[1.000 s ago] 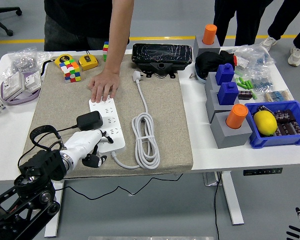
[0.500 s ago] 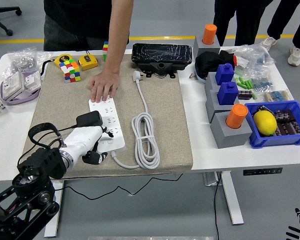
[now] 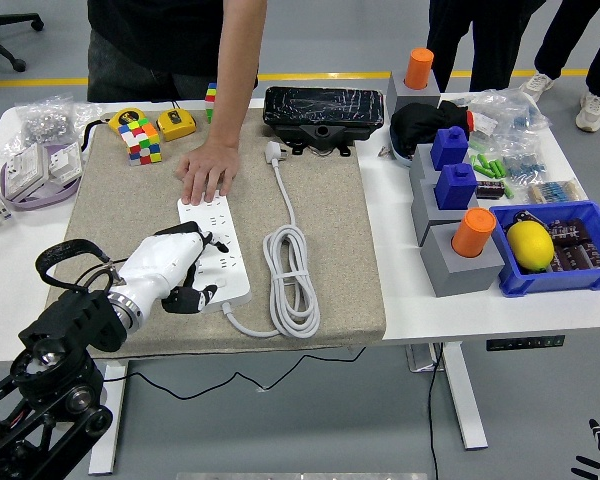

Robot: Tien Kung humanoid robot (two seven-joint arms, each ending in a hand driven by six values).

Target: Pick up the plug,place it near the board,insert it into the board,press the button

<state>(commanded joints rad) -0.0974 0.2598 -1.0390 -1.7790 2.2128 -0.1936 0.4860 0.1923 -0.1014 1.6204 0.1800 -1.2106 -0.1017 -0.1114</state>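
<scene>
From the head view, the only view on record: my left hand (image 3: pixel 170 270), white-shelled on a black arm, lies over the near left part of the white power strip (image 3: pixel 215 250), which rests on the beige felt mat (image 3: pixel 330 250). Change noted: a second ago this hand lay lower and nearer the mat's front edge, with the black plug adapter (image 3: pixel 185 230) showing whole above it; now the hand has travelled up and forward, and only a sliver of the adapter shows at the knuckles. State of hand: fingers curled downward, dark fingertips (image 3: pixel 195 298) at the strip's near edge; whether they pinch the adapter or merely cover it, I cannot tell. Adapter: on or just above the strip's left sockets; seating not visible. Adapter's black cord (image 3: pixel 65 258): behind my wrist, trailing left. Person's hand (image 3: pixel 208 172): flat on the strip's far end, unmoved, steadying it. Strip's own white cable (image 3: pixel 292 275): coiled to the right, its plug (image 3: pixel 274 152) lying loose near a black case (image 3: pixel 325 108). Right hand: only dark fingertips (image 3: pixel 592 462) at the lower right corner, well clear of the table. Judgement: pick-up and approach look finished; insertion is in hand; the button press remains. Risk: the cord may drag the adapter askew.
</scene>
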